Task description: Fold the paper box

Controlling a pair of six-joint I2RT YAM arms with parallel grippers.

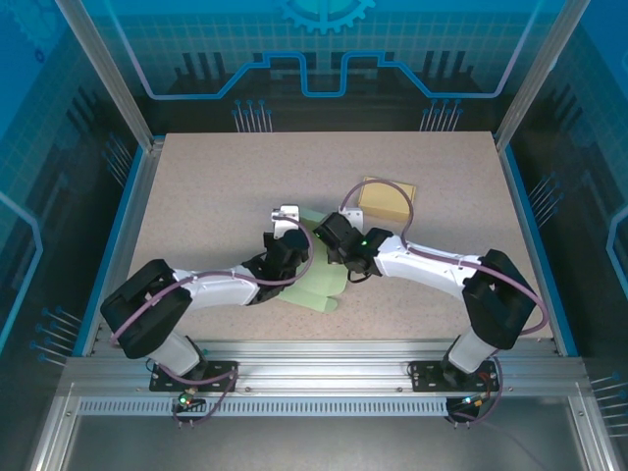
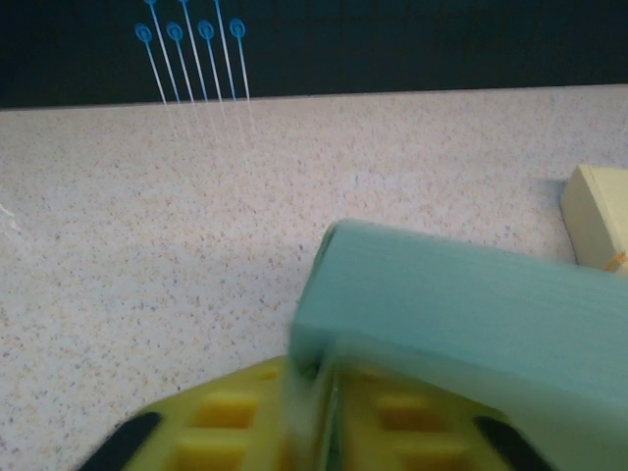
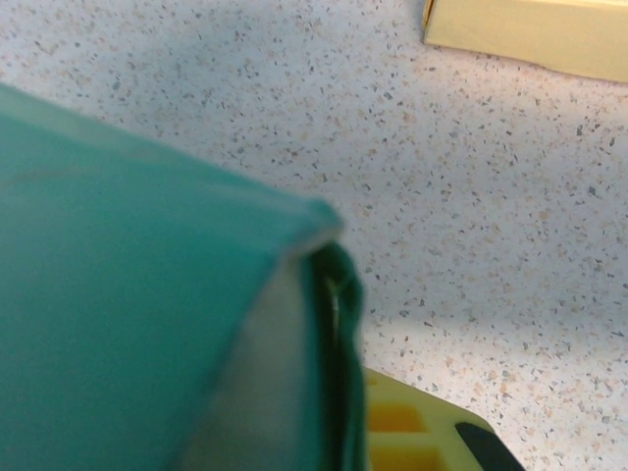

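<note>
Left fingers (image 2: 221, 427) are opening on a flap of the green paper box (image 1: 319, 285), set mid-way on the counter (image 1: 196, 196); the right fingers (image 3: 412, 432) are clamped on it

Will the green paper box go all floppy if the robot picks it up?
Probably a bit floppy: the green paper box looks like thin sheet, and its flap bends where the right gripper pinches it. It is likely light too, being only folded paper. It should not roll, since its sides look flat.
</note>
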